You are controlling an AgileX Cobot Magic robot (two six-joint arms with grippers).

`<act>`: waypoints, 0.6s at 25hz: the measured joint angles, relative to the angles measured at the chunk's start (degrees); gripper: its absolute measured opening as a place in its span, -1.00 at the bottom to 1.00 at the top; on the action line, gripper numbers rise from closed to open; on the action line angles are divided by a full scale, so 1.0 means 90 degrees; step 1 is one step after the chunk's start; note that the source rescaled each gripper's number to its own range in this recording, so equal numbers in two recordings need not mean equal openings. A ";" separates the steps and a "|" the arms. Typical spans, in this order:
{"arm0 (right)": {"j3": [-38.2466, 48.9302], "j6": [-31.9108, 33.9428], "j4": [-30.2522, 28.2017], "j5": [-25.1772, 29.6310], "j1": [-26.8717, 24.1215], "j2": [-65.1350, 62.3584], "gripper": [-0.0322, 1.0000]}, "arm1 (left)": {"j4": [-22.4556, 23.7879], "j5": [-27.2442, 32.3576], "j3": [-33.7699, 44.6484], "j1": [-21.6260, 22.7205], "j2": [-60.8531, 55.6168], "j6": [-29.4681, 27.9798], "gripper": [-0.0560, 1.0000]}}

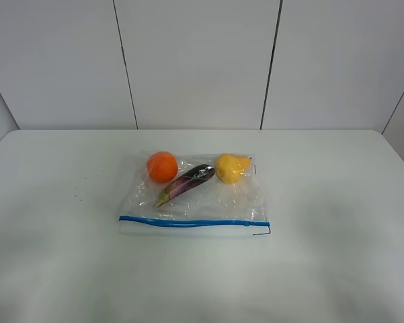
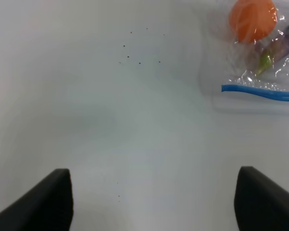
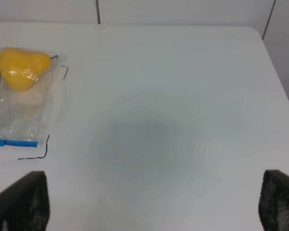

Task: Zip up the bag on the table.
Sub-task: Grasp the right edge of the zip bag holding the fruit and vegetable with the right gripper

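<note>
Zipping looks not yet begun: the bag lies mid-way across the table, its blue zipper strip on the near edge apparently unsealed, while the left gripper and right gripper hang wide open and empty, well apart from it on either side.

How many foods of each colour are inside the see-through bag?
Orange fruit: 1
Purple eggplant: 1
Yellow fruit: 1
Total: 3
</note>
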 joint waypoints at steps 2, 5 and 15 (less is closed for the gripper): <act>0.0000 0.0000 0.0000 0.0000 0.0000 0.0000 0.94 | 0.0000 0.0000 0.0000 0.0000 0.0000 0.0000 0.76; 0.0000 0.0000 0.0000 0.0000 0.0000 0.0000 0.94 | 0.0000 0.0000 0.0000 0.0000 0.0000 0.0000 0.76; -0.0558 0.0000 0.0000 -0.0146 0.0000 0.1223 0.90 | 0.0000 0.0000 0.0000 0.0000 0.0000 0.0000 0.76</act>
